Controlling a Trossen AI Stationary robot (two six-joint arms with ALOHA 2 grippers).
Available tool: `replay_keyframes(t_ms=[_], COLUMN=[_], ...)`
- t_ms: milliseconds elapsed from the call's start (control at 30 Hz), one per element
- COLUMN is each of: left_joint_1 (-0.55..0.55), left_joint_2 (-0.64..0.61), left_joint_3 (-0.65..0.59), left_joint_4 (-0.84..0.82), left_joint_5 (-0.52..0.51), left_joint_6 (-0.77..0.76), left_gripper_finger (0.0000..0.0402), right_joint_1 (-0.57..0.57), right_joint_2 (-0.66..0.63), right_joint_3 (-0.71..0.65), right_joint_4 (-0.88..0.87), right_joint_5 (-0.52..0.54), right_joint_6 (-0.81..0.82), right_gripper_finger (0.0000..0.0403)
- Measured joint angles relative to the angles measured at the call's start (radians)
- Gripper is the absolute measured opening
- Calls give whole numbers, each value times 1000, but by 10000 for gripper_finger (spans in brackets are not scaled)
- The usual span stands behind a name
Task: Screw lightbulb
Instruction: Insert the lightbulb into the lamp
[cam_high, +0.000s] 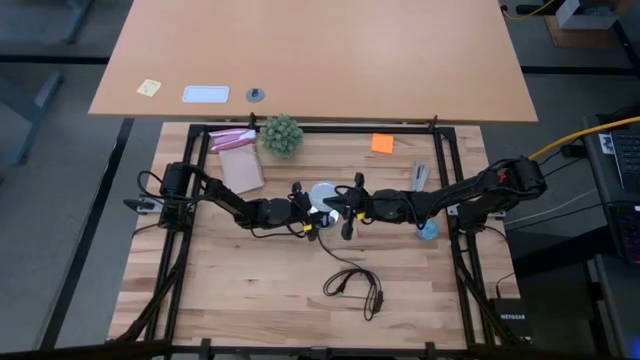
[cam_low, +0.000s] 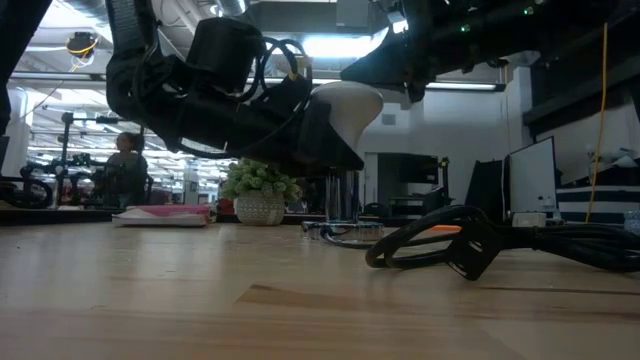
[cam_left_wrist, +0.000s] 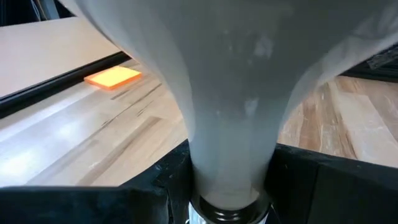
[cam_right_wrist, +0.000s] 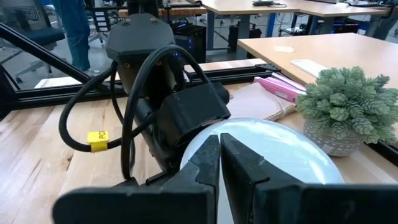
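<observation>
Near the desk's middle, the left pincer (cam_high: 300, 212) grips the lightbulb (cam_high: 322, 195) by its neck, seemingly above the socket; keep it upright while turning, with the closed right pincer (cam_high: 345, 208) steadying the dome.

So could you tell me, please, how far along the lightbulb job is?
Done: the left gripper has the lightbulb lifted, its fingers clamping the narrow neck. In hand: the right gripper, shut, rests against the dome. Left: seating and screwing it in; the socket is visible below the bulb.
</observation>
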Motion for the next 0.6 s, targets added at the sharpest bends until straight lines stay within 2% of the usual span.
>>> replay_keyframes(t_ms=[200,600], left_joint_1=[0,0], left_joint_2=[-3,-4], left_joint_3=[0,0], left_joint_4=[3,-7], left_joint_5=[2,2], left_joint_6=[55,-4], left_gripper_finger=[155,155], right_joint_1=[0,0], right_joint_2=[0,0], right_joint_3=[0,0], right_joint_4=[0,0], right_joint_5=[0,0], right_joint_6=[0,-2], right_gripper_finger=[21,21])
